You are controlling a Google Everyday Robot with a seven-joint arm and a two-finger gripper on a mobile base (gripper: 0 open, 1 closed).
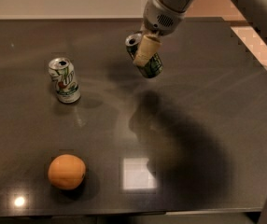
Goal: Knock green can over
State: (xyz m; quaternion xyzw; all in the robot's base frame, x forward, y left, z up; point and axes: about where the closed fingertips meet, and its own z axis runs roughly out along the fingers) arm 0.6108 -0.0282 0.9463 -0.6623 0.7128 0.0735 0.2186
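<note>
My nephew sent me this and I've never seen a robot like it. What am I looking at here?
This is one camera looking down at a dark table. The grey limb at the top is a robot arm; its tip is the gripper, the grasping part. It is at the green can, which is tilted, top leaning left. Whether it actually holds the can is unclear. Also on the table: an upright white-and-silver can at the left and an orange near the front.
</note>
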